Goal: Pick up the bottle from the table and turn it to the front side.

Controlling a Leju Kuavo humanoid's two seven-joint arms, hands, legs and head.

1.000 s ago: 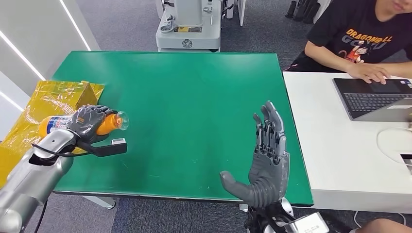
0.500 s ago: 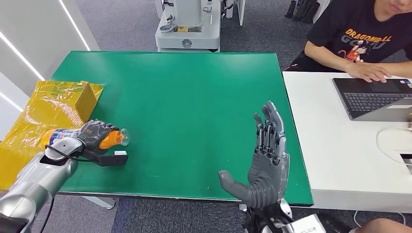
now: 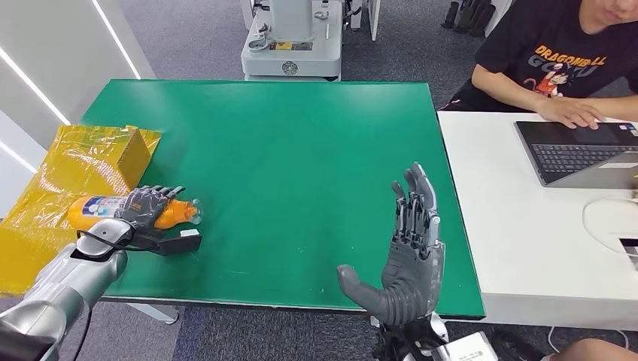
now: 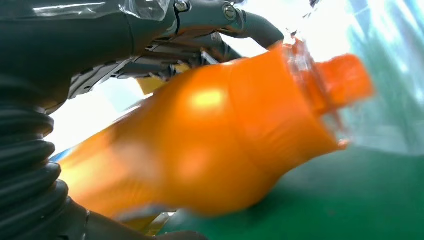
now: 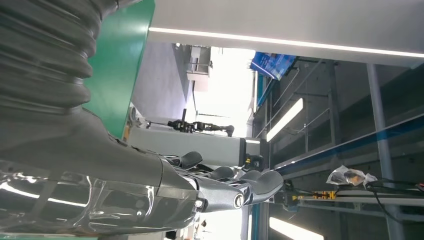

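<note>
An orange drink bottle (image 3: 101, 209) with a blue and white label lies on its side at the left edge of the green table (image 3: 286, 158), its capped neck pointing right. My left hand (image 3: 147, 207) has opened around its shoulder to let it go, fingers straightened over the top. The left wrist view shows the orange bottle (image 4: 210, 145) close up and blurred, low over the green surface, with my open fingers (image 4: 200, 20) around it. My right hand (image 3: 410, 248) is held upright over the table's front right part, fingers apart and holding nothing; my right hand (image 5: 220, 192) shows there against the room behind.
A yellow-taped cardboard box (image 3: 71, 169) lies under and behind the bottle at the table's left edge. A white desk (image 3: 527, 248) on the right carries a laptop (image 3: 583, 154), where a person (image 3: 560, 56) sits. A grey machine base (image 3: 292, 45) stands beyond the table.
My left hand has lowered the bottle toward the table and drawn it slightly nearer, and the bottle now lies flatter. The right hand has stayed put.
</note>
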